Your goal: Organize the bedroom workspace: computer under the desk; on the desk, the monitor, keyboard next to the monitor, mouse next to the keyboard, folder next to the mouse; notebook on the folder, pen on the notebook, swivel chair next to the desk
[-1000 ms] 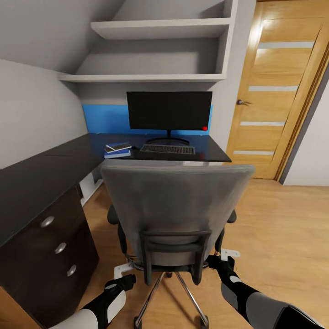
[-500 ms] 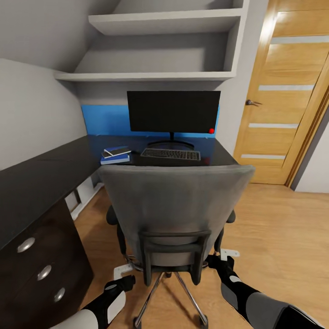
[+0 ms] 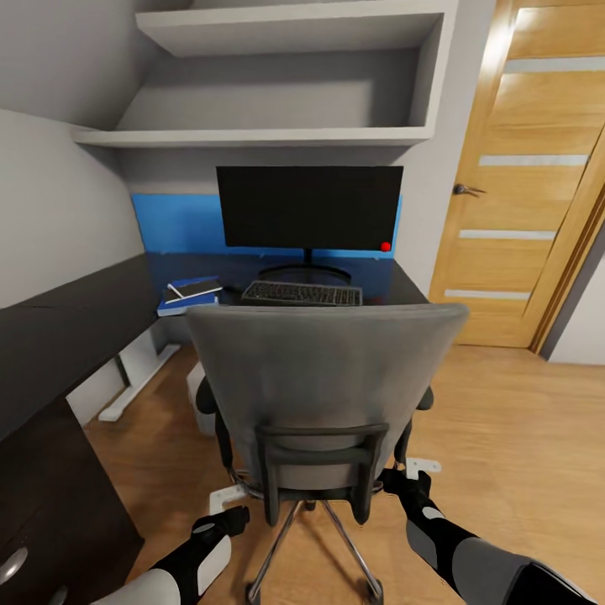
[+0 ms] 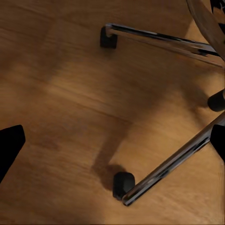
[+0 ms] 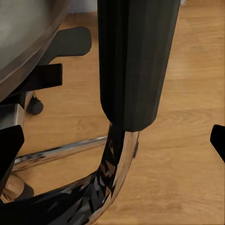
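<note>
Facing the desk [image 3: 395, 290] from behind, the swivel chair [image 3: 323, 395] stands between the robot and the desk's front edge, its grey backrest square to the camera and apart from that edge. The left gripper [image 3: 235, 514] sits low beside the chair's chrome star base on the left, and the right gripper [image 3: 403, 483] sits low on the right, close to the backrest's lower support; the right one appears the nearer to the chair frame. In the right wrist view the fingertips [image 5: 10, 145] are spread wide, with the black upright and a chrome leg between them but no visible contact. In the left wrist view the fingertips [image 4: 10, 143] are likewise spread, over bare wood floor [image 4: 61, 84] with castors and chrome legs ahead.

On the desk, the monitor [image 3: 309, 206] stands toward the back edge against the blue panel, the keyboard [image 3: 302, 294] lies just in front of its stand, long axis parallel to the front edge. Toward the inner corner lies the folder [image 3: 181, 302] with the notebook [image 3: 195, 290] on it, a white pen on top; the mouse cannot be made out.

Judgement: the remaining step is bringing the chair up to the desk, a push straight ahead along the line from robot to keyboard
</note>
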Robot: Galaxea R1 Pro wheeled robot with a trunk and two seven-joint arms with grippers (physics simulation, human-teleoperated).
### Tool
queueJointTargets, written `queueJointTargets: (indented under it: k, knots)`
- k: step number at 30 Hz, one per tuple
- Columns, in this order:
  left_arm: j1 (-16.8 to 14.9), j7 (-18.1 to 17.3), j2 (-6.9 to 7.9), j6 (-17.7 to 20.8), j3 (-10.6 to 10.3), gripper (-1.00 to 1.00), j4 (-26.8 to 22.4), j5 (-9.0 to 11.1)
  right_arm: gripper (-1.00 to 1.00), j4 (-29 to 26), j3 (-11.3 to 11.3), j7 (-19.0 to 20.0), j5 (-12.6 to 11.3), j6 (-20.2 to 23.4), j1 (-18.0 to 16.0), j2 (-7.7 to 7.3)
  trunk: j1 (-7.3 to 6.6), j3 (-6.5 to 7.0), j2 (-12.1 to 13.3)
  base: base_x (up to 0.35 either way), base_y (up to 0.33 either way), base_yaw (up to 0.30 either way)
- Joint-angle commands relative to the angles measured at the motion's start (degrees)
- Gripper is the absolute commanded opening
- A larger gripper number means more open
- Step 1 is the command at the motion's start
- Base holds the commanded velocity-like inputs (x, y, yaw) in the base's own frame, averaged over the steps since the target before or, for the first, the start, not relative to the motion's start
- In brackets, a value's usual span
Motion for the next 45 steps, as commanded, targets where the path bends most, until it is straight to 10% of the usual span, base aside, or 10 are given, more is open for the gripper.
queueJointTargets:
  k: [1,23,45]
  knots:
    - [-0.1,0.1,0.00,-0.1,-0.6,1.00,-0.1,0.3,1.00,-0.2,1.1,-0.2,0.6,0.1,0.0,0.01,0.02,-0.04,0.0,0.320,-0.014,0.000]
    - [-0.1,0.1,0.02,-0.2,-0.6,1.00,-0.1,0.3,1.00,-0.2,1.1,-0.2,0.6,0.1,0.0,0.01,0.02,-0.04,0.0,0.206,-0.001,0.000]
    - [-0.1,0.1,0.02,-0.2,-0.6,1.00,-0.1,0.3,1.00,-0.2,1.2,-0.2,0.6,0.1,0.0,0.07,0.02,-0.04,0.0,-0.214,0.000,0.000]
